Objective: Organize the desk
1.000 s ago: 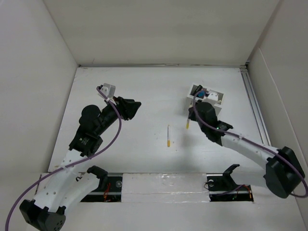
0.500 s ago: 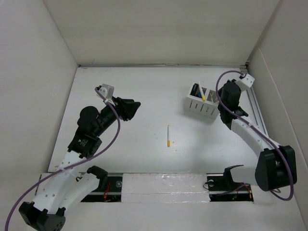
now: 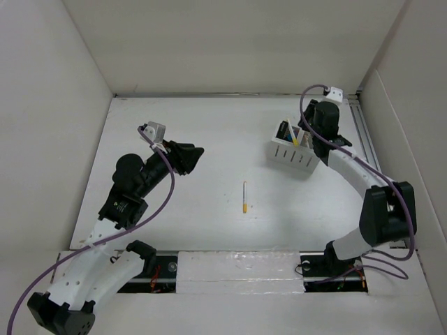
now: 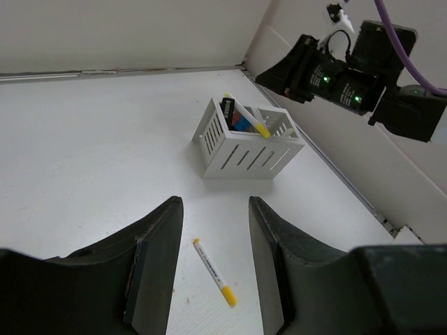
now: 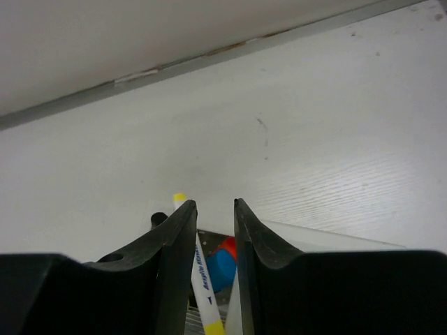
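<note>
Left gripper (image 4: 215, 204) is held with fingers apart above the desk (image 4: 84, 139). Just below and ahead of it, a yellow-tipped pen (image 4: 213, 272) is seen lying loose. Farther ahead, a second pen (image 4: 246, 117) is propped in the slotted box (image 4: 241, 157), beyond which the right gripper (image 4: 264, 74) is poised, narrowly parted. The yellow-tipped pen is judged next: lowering and closing across its barrel are called for.

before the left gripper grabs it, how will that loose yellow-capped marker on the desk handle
The marker looks slim and straight, so it is probably stiff and light. It seems round and lies flat on the smooth desk, so a sideways push would likely roll it. Its narrow body may slip unless pinched squarely.
</note>
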You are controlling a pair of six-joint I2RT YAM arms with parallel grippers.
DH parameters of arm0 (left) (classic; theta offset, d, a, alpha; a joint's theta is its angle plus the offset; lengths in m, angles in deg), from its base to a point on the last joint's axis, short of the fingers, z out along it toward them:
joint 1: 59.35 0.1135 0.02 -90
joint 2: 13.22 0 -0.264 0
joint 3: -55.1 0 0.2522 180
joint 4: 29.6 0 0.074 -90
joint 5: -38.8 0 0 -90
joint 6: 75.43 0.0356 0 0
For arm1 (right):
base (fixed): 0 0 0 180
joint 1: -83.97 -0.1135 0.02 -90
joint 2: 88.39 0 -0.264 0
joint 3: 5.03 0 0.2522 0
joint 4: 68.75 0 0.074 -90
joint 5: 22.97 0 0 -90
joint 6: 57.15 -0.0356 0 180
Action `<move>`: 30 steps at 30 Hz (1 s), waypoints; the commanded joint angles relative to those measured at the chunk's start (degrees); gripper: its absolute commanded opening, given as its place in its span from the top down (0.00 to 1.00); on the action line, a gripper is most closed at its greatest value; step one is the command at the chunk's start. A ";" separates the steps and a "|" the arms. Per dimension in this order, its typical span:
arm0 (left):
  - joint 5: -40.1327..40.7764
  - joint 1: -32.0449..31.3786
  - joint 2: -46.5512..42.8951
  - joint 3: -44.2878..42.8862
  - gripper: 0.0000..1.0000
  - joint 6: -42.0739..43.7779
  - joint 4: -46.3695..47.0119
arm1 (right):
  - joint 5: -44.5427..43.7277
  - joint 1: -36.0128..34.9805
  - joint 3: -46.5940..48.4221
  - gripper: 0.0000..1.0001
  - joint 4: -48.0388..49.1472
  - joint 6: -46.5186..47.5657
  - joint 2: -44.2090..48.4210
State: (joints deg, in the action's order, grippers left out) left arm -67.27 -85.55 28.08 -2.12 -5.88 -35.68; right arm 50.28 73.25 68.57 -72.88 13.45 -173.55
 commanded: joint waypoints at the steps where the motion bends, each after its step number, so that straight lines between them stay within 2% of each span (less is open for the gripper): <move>1: -0.01 -0.17 -0.08 -0.22 0.61 0.06 2.69 | 6.38 -1.41 6.86 0.66 -8.91 3.66 -3.60; 6: -0.36 -0.17 -0.25 -0.22 0.61 0.06 2.87 | 8.92 -1.41 7.05 0.65 -9.45 3.31 -4.57; 10: -0.71 -0.17 0.63 -0.39 0.61 0.06 2.86 | 10.16 -1.41 8.02 0.65 -13.58 3.40 -5.45; 22: -0.27 -0.17 -0.25 -0.22 0.61 0.14 2.78 | 14.47 -0.88 7.75 0.66 -12.79 1.82 -9.31; 23: -0.45 -0.17 0.01 -0.39 0.61 0.06 2.69 | 14.21 -0.88 7.93 0.70 -12.88 1.73 -9.49; 24: -0.80 -0.17 -0.25 -0.22 0.61 0.06 2.78 | 12.81 -0.36 7.84 0.87 -12.36 0.69 -9.14; 30: -0.71 -0.17 0.09 -0.31 0.61 -0.03 2.87 | 10.78 -0.35 3.19 0.95 -5.42 -1.08 -3.09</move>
State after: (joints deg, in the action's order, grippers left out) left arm -67.29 -85.55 28.49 -2.12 -5.88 -35.62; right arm 62.39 72.74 73.13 -83.88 13.95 -181.22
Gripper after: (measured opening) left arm 0.390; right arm 0.212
